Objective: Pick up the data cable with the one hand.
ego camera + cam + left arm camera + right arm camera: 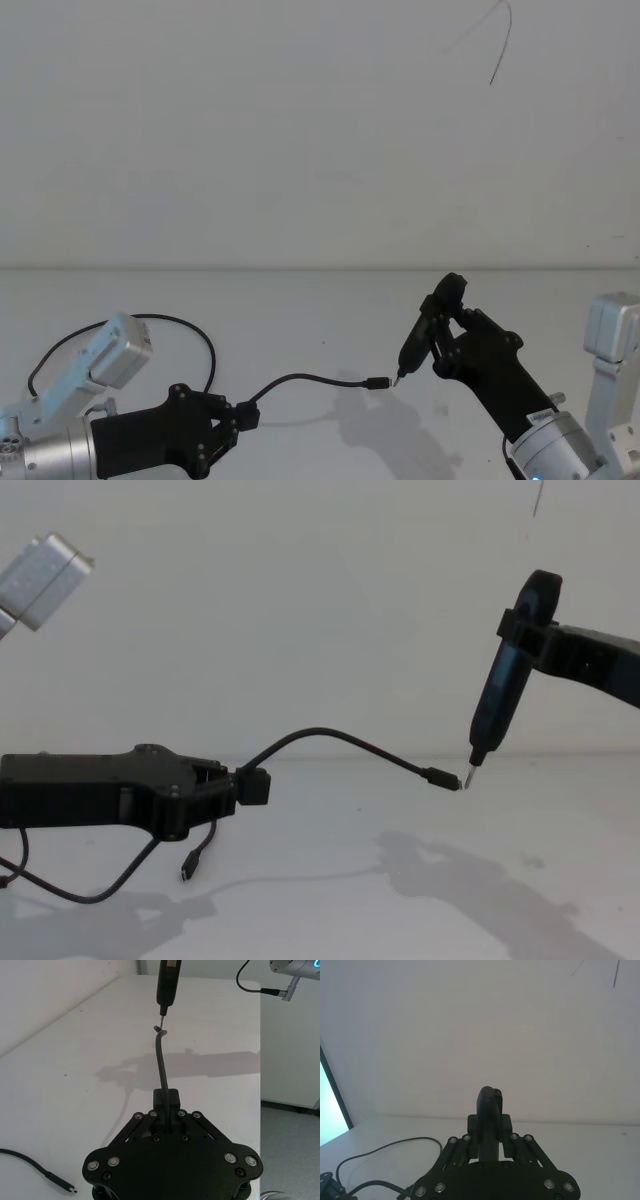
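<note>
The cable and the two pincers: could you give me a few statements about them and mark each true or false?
1. The left pincer is shut on the cable. True.
2. The whole cable lies flat on the table. False: it arches up in the air from the left pincer.
3. The right pincer holds a pen-shaped tool. True.
4. The tool's tip is far from the cable's free plug. False: the tip sits right at the plug.
5. One cable end hangs below the left pincer. True.
</note>
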